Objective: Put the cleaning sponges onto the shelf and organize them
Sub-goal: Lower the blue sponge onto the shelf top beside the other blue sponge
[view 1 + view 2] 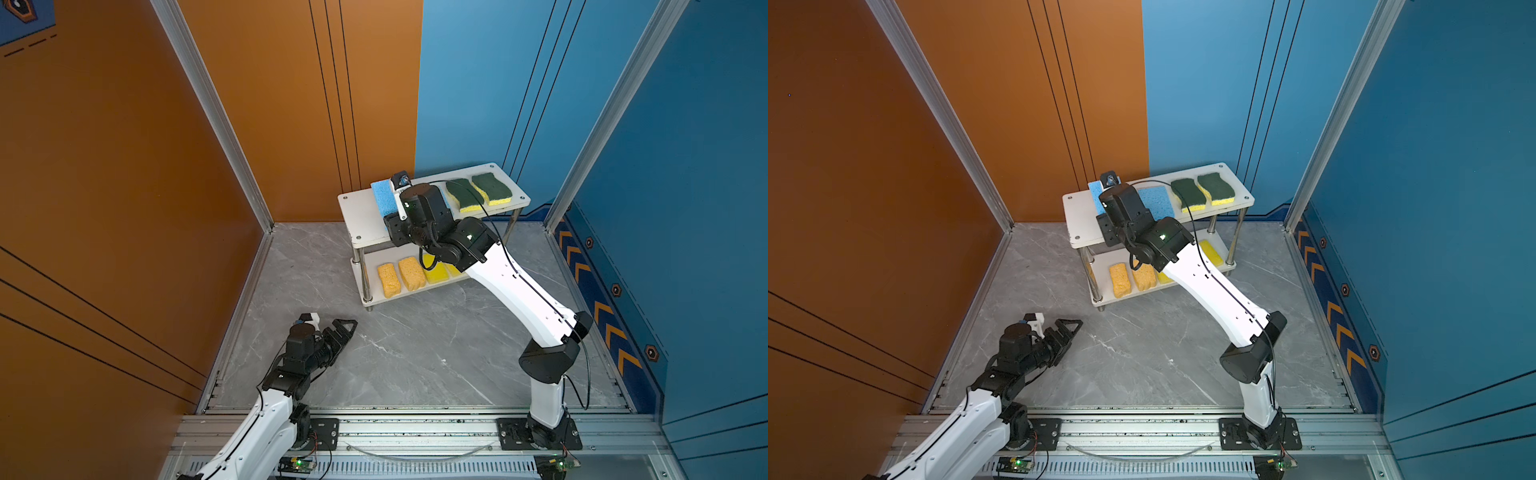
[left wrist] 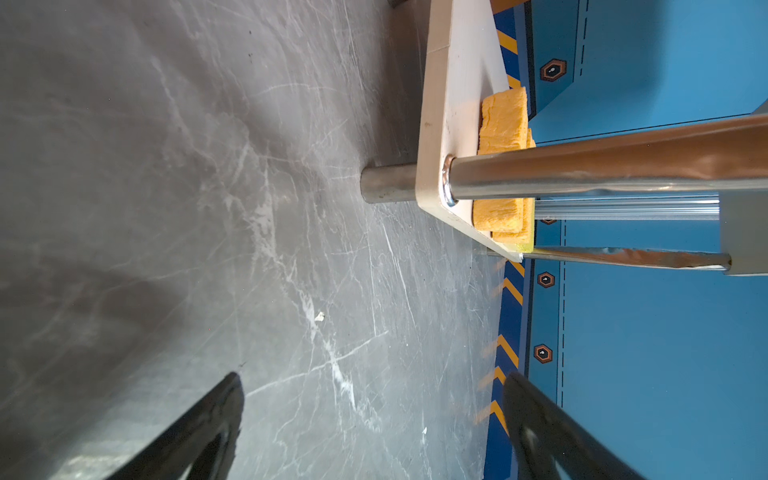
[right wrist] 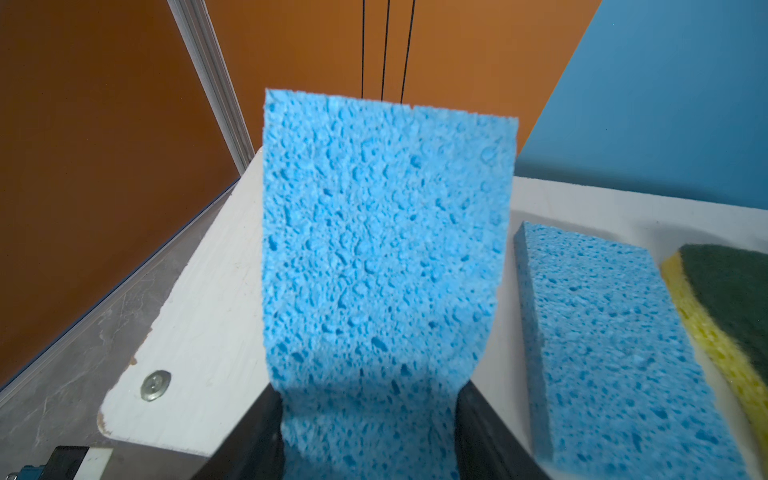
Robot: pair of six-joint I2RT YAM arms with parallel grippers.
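Note:
My right gripper (image 3: 370, 399) is shut on a light blue sponge (image 3: 382, 249), which it squeezes at the near end over the left part of the shelf's top board (image 1: 361, 216). A second blue sponge (image 3: 602, 332) lies flat beside it, and past that lie two green-topped sponges (image 1: 461, 193) (image 1: 490, 187). On the lower board are two orange sponges (image 1: 388, 280) (image 1: 411, 272) and bright yellow ones (image 1: 436, 272), partly hidden by the right arm. My left gripper (image 1: 345, 326) hovers open and empty over the floor, in front of the shelf's left end.
The shelf stands in the back corner against the orange wall (image 1: 291, 124) and the blue wall (image 1: 478, 104). Chrome posts (image 2: 582, 174) hold up the boards. Grey marble floor (image 1: 415, 361) spreads in front, with a metal rail (image 1: 415, 432) along the near edge.

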